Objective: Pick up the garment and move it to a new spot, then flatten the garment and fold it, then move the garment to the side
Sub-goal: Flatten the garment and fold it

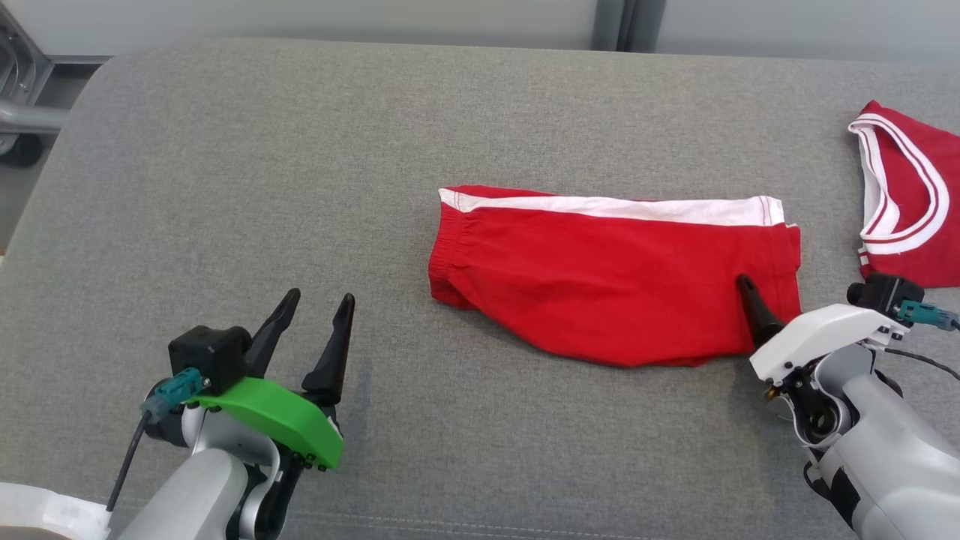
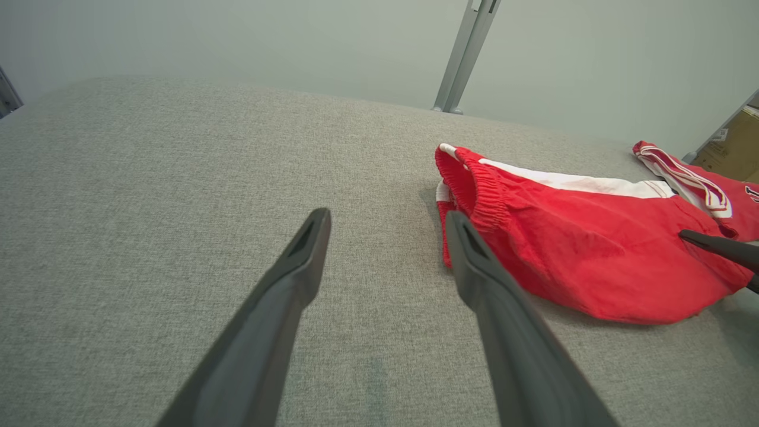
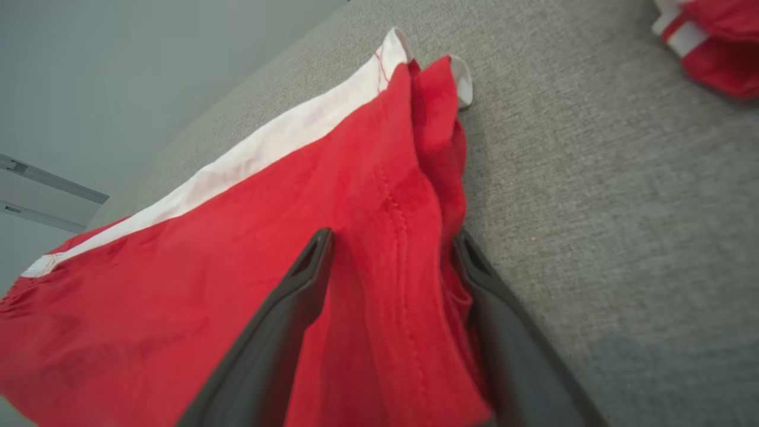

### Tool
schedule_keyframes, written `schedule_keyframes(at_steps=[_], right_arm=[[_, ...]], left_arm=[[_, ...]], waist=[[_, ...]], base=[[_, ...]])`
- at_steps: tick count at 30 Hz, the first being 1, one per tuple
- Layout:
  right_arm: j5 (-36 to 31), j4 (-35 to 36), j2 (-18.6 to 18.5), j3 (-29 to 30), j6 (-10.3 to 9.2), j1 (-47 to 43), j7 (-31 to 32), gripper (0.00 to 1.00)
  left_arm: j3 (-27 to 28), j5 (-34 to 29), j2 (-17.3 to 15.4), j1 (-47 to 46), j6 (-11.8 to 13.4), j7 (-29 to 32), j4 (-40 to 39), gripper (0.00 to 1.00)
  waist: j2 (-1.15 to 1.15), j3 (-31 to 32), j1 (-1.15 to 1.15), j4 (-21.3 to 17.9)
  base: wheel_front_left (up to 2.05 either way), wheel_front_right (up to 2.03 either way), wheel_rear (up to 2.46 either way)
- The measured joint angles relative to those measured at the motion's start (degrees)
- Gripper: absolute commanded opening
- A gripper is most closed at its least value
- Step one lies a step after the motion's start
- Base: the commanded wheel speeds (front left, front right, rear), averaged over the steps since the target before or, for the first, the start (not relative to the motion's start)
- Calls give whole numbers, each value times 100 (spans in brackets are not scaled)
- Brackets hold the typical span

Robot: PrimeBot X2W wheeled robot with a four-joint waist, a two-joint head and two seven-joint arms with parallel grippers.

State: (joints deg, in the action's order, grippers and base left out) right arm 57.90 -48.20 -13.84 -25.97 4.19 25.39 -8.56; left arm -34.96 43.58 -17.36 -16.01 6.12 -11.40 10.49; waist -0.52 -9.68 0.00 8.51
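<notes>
Grey cloth is stretched over the wide tabletop. A pair of red shorts is laid flat near the middle of it, a little toward the robot's right. A white stripe is seen along the far edge of the shorts. The stretchy waist is turned to the robot's left, and the leg end is turned to its right. Two layers of cloth can be seen at that leg end in the right wrist view. A second red garment with white and red trim is laid at the far right side of the tabletop, apart from the shorts.

The left end effector is held over bare grey cloth at the near left, well apart from the shorts. Its two dark fingers are spread wide and nothing is held between them. A green cover is fixed behind them.

The right end effector is placed at the leg end of the shorts. Its fingers are spread wide too. One finger is rested on top of the red cloth. The other is set right at the cloth's edge. A raised fold of red cloth is seen between them, but it is not pinched. A white cover is fixed behind these fingers.
</notes>
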Motion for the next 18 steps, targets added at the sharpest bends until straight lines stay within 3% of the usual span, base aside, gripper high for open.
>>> schedule_keyframes(at_steps=[2,12,18], right_arm=[[16,-18,12,16,22,7,-27,0],[-18,-26,-59,142,87,214,-366,0],[-587,93,-339,-136,136,335,-479,0]], left_arm=[[2,-1,0,1,0,1,-14,100],[22,-1,3,12,2,9,-33,100],[-4,-1,30,15,3,25,-22,100]], waist=[[0,7,0,-6],[0,34,0,2],[0,112,0,96]], base=[[0,0,0],[0,0,0],[0,0,0]])
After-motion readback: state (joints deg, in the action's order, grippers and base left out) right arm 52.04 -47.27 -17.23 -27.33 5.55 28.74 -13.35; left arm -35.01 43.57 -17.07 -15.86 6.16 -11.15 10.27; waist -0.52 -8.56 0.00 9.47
